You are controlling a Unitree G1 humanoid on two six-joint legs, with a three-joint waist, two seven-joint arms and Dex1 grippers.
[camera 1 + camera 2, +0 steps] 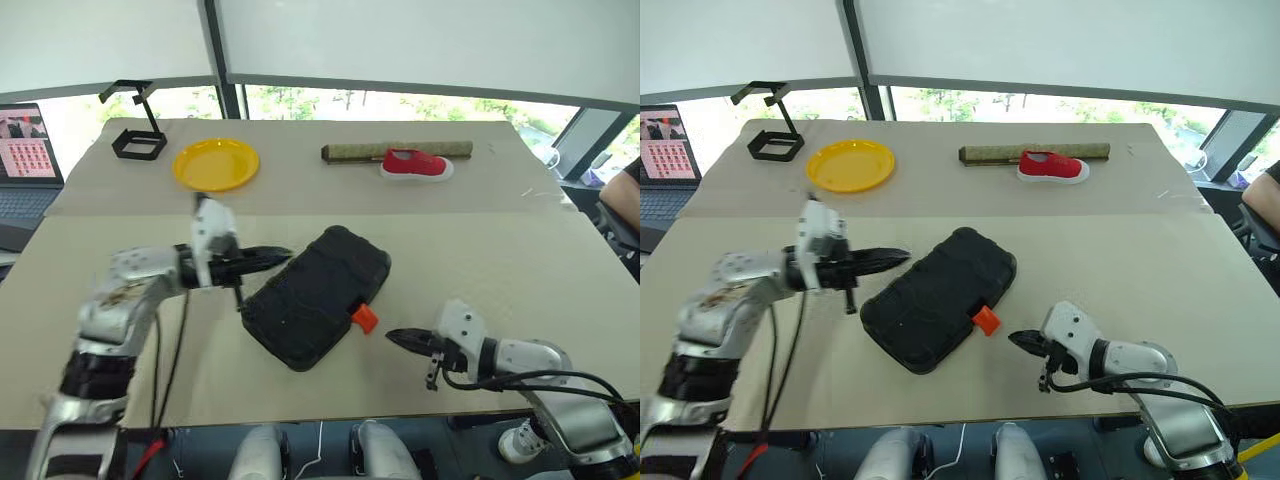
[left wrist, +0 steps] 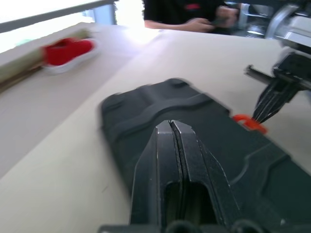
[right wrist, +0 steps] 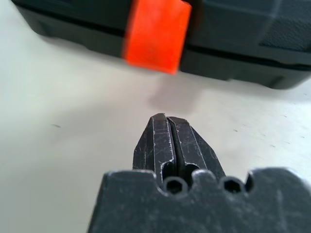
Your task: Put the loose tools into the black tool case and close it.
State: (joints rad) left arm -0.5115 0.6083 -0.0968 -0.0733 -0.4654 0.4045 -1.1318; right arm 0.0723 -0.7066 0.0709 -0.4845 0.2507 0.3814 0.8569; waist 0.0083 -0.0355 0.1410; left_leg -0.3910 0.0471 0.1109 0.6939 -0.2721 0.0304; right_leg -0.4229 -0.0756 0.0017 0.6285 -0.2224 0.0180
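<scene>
Black plastic tool case [image 1: 315, 297], lid down, lies slantwise near the middle of the table [image 1: 500, 260], a little toward its near edge; its orange latch [image 1: 364, 319] sticks out of the side facing our right gripper [image 1: 402, 339]. We see no loose tools on the table, so we judge the packing done and the latching step in hand.

Both pincers are pressed together and empty. Left gripper [image 1: 270, 258] hovers just over the case's left end; right gripper points at the latch, close but apart.

To do it well: we would steady the lid from above with the left, then push the latch flat with the right tip, squarely, so the case does not skid.

Count: one case, one latch, one yellow plate [image 1: 215, 164], one red shoe [image 1: 416, 164], one black wire stand [image 1: 137, 130], all three along the far edge.
</scene>
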